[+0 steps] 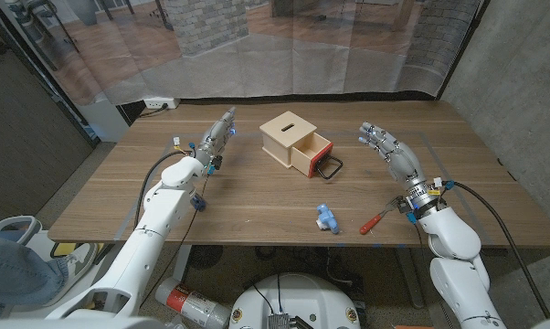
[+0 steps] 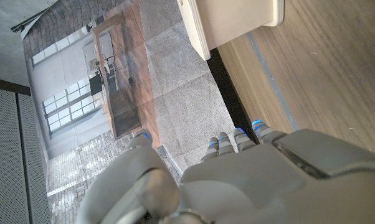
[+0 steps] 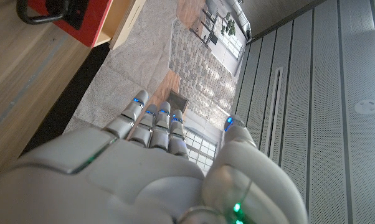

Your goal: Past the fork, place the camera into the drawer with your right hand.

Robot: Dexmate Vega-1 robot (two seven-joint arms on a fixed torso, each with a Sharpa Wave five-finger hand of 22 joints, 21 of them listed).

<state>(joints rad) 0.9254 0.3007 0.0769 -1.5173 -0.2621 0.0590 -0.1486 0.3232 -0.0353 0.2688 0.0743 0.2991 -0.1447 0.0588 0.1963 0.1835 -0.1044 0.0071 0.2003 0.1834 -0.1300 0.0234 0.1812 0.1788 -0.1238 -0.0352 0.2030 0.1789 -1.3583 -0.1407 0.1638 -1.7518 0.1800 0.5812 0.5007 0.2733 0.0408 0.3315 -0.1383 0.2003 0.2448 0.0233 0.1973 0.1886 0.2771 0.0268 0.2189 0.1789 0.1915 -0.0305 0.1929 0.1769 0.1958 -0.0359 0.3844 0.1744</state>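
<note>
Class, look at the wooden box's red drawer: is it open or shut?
Open: the red drawer juts out from the wooden box, its black handle forward.

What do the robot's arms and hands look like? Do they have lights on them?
Yes! The left hand and right hand are grey, with little blue lights glowing near the fingertips. A green light shows low on the right hand in its wrist view. The arms are smooth white shells, with black cables looping beside them.

Matt wooden table [image 1: 257, 206], pale wood drawer box [image 1: 288, 133], glossy plastic camera [image 1: 327, 218]
</note>
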